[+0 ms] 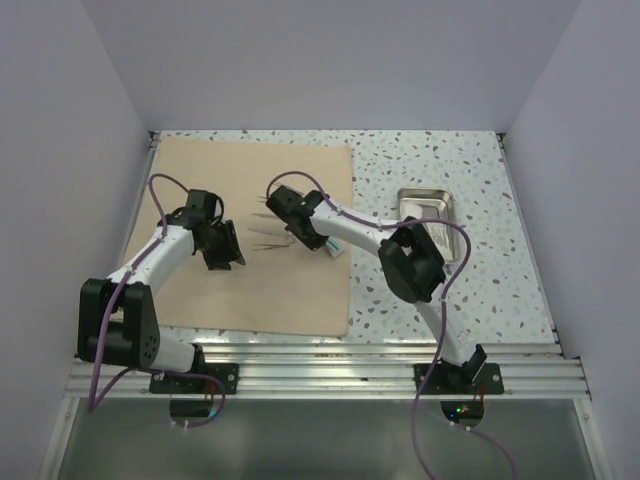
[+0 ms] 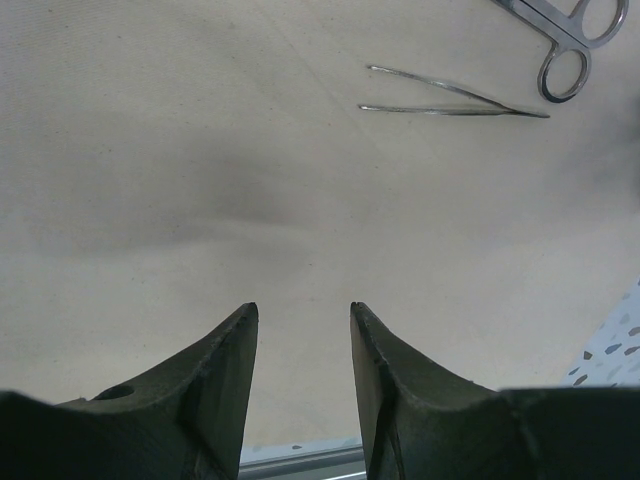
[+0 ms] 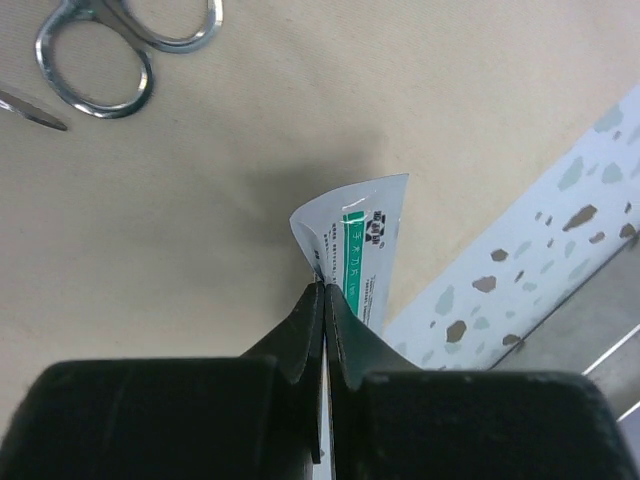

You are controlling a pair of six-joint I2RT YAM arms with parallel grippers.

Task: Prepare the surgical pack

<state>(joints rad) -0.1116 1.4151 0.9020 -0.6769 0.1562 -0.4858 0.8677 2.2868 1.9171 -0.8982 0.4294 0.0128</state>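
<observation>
Bare cloth [image 2: 200, 150] before left gripper [image 2: 302, 310]; tweezers [image 2: 520, 113] farther ahead.

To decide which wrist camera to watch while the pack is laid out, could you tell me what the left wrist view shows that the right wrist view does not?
Only the left wrist: the left gripper, jaws apart and empty, and the tweezers at full length. Only the right wrist: the right gripper shut on the white packet. Both: the tan cloth, a ring-handled instrument lying on it, and a strip of the speckled table.
</observation>
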